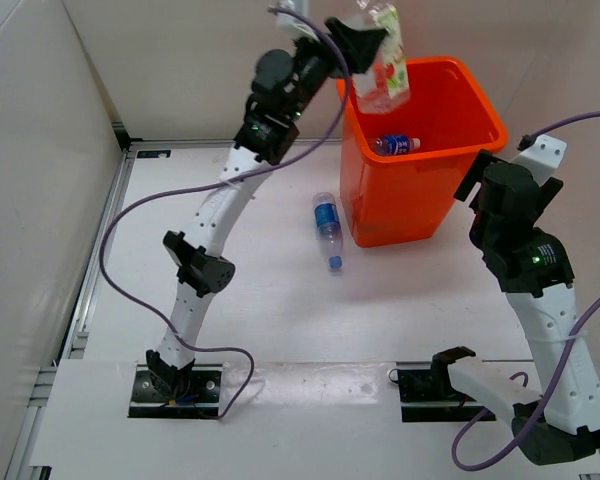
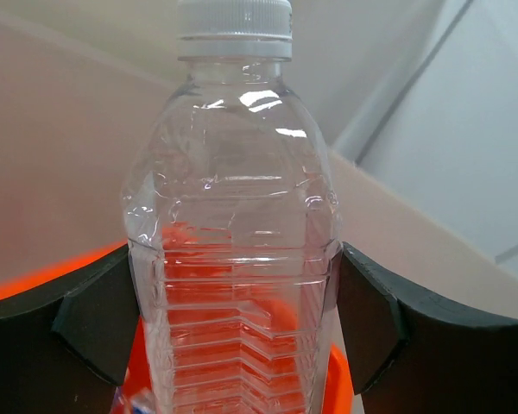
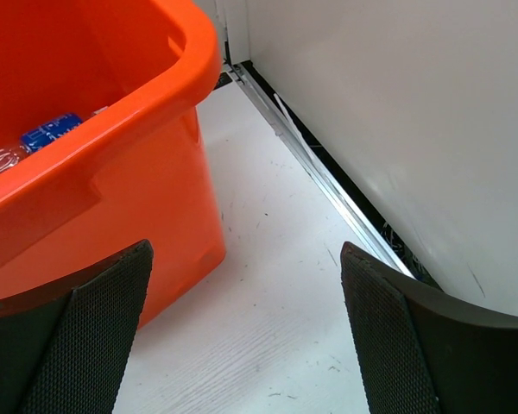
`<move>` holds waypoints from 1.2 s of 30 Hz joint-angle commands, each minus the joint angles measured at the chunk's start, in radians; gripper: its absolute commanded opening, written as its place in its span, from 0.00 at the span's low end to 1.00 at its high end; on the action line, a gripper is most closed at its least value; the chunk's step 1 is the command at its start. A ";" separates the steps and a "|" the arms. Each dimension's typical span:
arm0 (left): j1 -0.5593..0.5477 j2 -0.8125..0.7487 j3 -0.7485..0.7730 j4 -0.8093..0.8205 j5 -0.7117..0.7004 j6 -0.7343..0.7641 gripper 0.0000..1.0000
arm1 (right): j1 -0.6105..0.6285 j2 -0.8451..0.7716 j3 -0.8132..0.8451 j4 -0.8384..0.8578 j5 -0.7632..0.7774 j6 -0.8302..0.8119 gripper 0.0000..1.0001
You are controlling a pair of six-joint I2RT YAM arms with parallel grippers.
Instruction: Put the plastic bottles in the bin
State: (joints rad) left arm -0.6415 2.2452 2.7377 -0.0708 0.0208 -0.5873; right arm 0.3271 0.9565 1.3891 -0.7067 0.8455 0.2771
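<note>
Left pincer (image 2: 242, 319) clamps clear bottle (image 2: 233, 216); overhead shows bin (image 1: 410, 195) beneath.

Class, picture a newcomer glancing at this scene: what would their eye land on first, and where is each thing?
The orange bin at the far right of the table stands out most. High over its rim, the left tool grips a clear bottle with a white cap. A blue-labelled bottle lies on the table just left of the bin, and a second bottle lies inside it.

White table (image 1: 280, 320): orange bin (image 1: 400, 205), bottle (image 1: 327, 228) (blue label) lying beside
</note>
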 commanded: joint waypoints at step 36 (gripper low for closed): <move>-0.017 0.044 -0.153 0.028 0.326 -0.064 1.00 | -0.003 -0.032 -0.065 0.049 -0.037 0.019 0.90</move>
State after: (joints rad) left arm -0.6434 2.3314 2.5900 -0.0677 0.2325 -0.6735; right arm 0.3206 0.9375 1.3270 -0.7006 0.8040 0.3027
